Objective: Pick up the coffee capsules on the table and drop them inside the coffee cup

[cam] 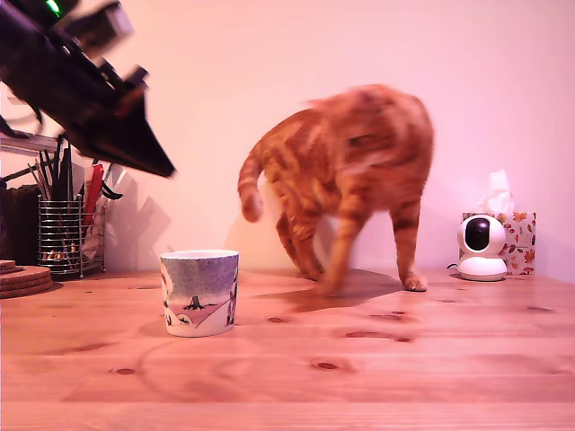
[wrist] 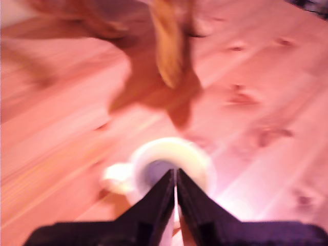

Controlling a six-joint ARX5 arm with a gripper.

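In the exterior view the dark arm with its hand point(cam: 157, 162) hangs high at the exterior view's left, tilted down toward the right, well above the surface point(cam: 377, 377) and apart from everything on it. The coffee cup point(cam: 199, 292) stands upright on the wooden surface, below the tip of the hand and a little to its right, painted with a blue-grey sky and a dark tree. Behind it, farther back, an orange tabby cat point(cam: 346, 175) walks across the surface, blurred by motion. At the far left a wire mesh pen holder point(cam: 70, 235) holds pens, with a stack of round wooden coasters point(cam: 22, 278) just beside it. At the far right a small white camera point(cam: 481, 247) sits in front of a patterned tissue box point(cam: 517, 241). No capsule shows on the surface in this view. In the wrist view, which is blurred, the hand point(wrist: 176, 177) points down over the cup point(wrist: 171, 154), its two black fingers point(wrist: 156, 200) drawn nearly together with only a thin slit between them; nothing can be made out between them. The cup's white rim lies directly beyond the fingertips, apart from them. The cat's leg and shadow point(wrist: 166, 41) cross the surface farther off.
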